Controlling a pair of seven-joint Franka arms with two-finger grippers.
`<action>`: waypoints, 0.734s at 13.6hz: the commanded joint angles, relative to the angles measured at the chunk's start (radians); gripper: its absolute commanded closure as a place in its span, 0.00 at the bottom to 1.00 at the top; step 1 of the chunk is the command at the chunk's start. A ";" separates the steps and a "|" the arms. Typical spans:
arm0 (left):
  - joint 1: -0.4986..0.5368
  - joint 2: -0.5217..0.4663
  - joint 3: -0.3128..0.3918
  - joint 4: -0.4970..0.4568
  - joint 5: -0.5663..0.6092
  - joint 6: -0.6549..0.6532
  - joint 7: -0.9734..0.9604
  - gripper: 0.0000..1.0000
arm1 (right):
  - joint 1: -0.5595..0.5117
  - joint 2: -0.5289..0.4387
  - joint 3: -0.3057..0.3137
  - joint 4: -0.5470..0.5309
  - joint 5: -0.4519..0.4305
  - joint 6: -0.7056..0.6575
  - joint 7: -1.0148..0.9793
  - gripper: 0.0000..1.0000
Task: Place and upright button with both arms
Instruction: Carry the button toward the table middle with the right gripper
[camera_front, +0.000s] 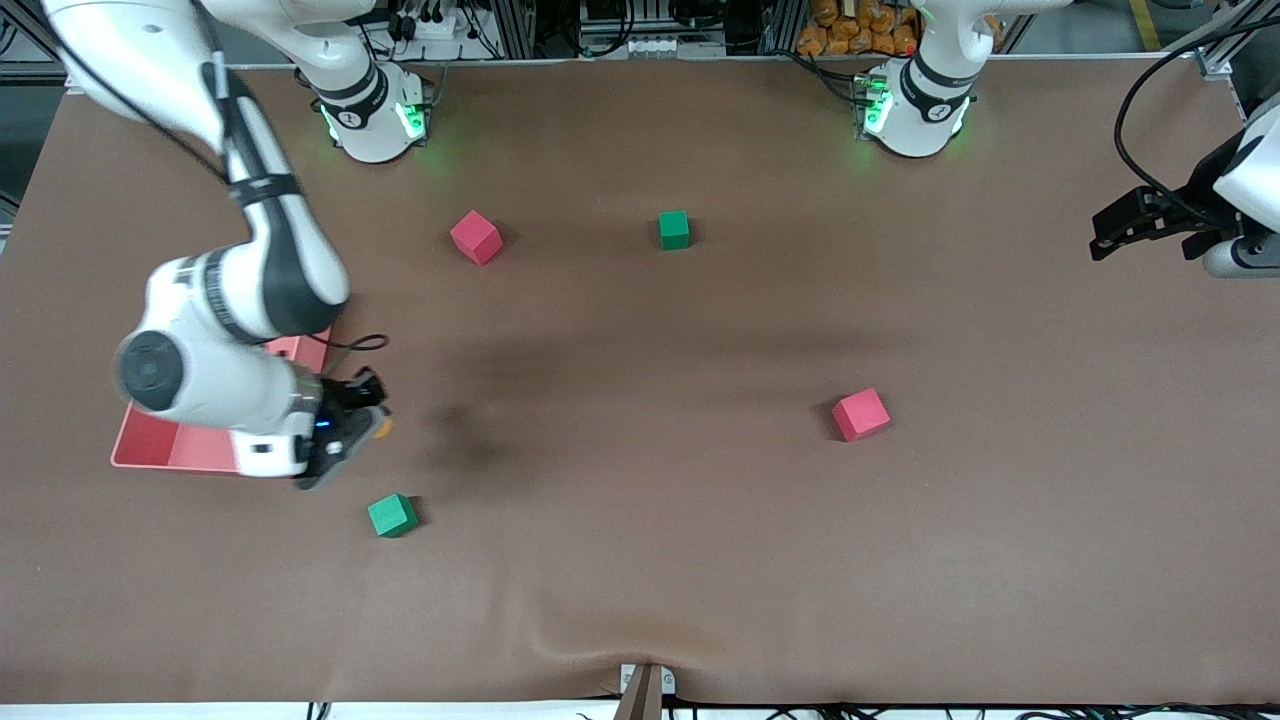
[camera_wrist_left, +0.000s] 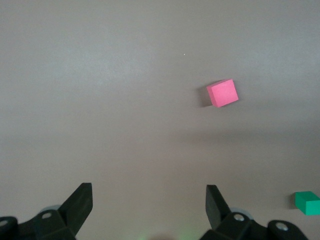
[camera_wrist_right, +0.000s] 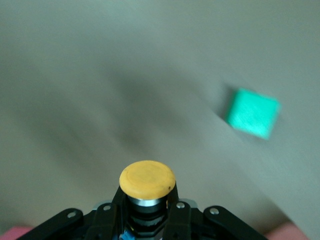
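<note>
I've got the right gripper clenched on the button beside the red tray, while the left gripper waits, jaws released; no writing readable.

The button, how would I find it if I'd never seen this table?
Look toward the right arm's end of the brown table, where a pink tray lies. Just beside it, the right claw is shut on the button. Unlike the red and green cubes around, it is tiny, with a round orange cap.
</note>
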 joint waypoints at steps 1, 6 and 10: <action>0.006 0.004 -0.006 0.008 -0.010 -0.002 0.008 0.00 | 0.076 0.052 -0.011 0.026 -0.008 0.070 0.113 0.88; 0.007 0.007 -0.006 0.005 -0.012 -0.002 0.011 0.00 | 0.252 0.188 -0.014 0.156 -0.019 0.119 0.487 0.89; 0.006 0.007 -0.006 0.002 -0.012 -0.002 0.013 0.00 | 0.292 0.315 -0.014 0.262 -0.019 0.157 0.727 0.89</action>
